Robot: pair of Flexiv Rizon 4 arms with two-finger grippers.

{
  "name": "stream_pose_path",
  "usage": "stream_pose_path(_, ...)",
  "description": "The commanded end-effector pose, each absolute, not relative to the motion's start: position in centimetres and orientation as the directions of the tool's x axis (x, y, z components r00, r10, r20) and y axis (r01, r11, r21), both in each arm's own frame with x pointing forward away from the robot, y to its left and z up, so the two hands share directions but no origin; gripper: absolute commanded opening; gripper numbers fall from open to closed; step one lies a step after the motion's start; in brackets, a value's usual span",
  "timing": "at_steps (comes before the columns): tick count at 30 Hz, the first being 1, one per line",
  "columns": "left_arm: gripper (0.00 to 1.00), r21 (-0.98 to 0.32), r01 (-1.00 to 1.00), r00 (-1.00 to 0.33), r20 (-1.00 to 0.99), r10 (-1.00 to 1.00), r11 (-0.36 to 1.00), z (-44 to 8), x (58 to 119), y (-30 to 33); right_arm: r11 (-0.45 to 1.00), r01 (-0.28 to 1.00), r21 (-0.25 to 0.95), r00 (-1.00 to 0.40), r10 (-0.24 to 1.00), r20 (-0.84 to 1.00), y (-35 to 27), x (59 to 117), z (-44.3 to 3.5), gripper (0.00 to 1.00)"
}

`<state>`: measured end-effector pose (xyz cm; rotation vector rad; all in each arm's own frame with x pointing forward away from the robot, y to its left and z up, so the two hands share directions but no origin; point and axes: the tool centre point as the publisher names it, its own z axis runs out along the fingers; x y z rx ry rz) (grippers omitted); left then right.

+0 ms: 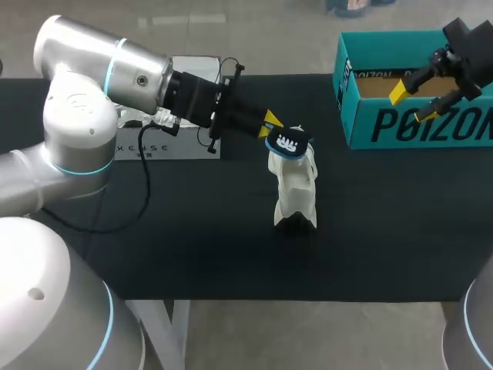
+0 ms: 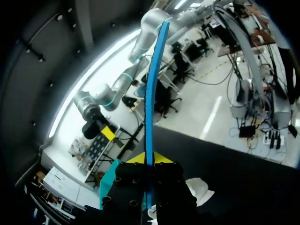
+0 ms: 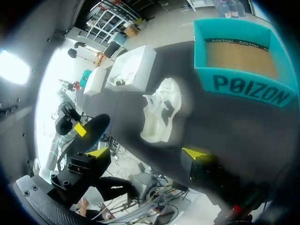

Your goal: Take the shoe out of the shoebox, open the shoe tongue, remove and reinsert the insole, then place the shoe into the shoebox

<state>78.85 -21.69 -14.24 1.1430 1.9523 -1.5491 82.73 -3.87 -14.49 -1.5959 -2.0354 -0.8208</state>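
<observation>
The left tool (image 1: 271,123) was clamped on the dark insole (image 1: 289,142), which was up in the air, clear of the white shoe (image 1: 296,189). The shoe stood mid-worktop (image 1: 192,231), flat on its sole. The right tool (image 1: 412,104) hung over the teal shoebox (image 1: 400,123) at the far right, its fingers apart.

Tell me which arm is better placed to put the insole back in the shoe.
Left. The left gripper is shut on the insole in the air, clear of the white shoe; the right gripper hangs open near the shoebox, away from both.
</observation>
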Motion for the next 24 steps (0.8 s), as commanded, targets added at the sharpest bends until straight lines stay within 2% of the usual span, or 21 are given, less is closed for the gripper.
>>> stream_pose_path(1, 0.0, -0.616, 0.787, -0.583, -0.723, 0.37, 0.037, -14.1, 79.6, -22.0, 0.165, 0.968, 0.187, -0.248, 0.719, 0.65, -3.8, 82.8, -14.5, 1.0)
stream_pose_path(8, 0.0, -0.616, 0.787, -0.583, -0.723, 0.37, 0.037, -14.1, 79.6, -22.0, 0.165, 0.968, 0.187, -0.248, 0.719, 0.65, -3.8, 82.8, -14.5, 1.0)
stream_pose_path(10, 0.0, -0.56, 0.825, -0.547, -0.757, 0.357, 0.076, -15.8, 79.7, -22.8, 0.165, 0.968, 0.187, -0.248, 0.719, 0.65, -3.8, 82.8, -14.5, 1.0)
stream_pose_path(17, 0.0, -0.536, 0.842, -0.519, -0.772, 0.368, 0.062, -19.5, 80.4, -24.7, 0.165, 0.968, 0.187, -0.248, 0.719, 0.65, -3.8, 82.8, -14.5, 1.0)
stream_pose_path(24, 0.0, -0.586, 0.809, -0.543, -0.712, 0.446, 0.05, -22.0, 79.9, -26.1, 0.165, 0.968, 0.187, -0.248, 0.719, 0.65, -3.8, 82.8, -14.5, 1.0)
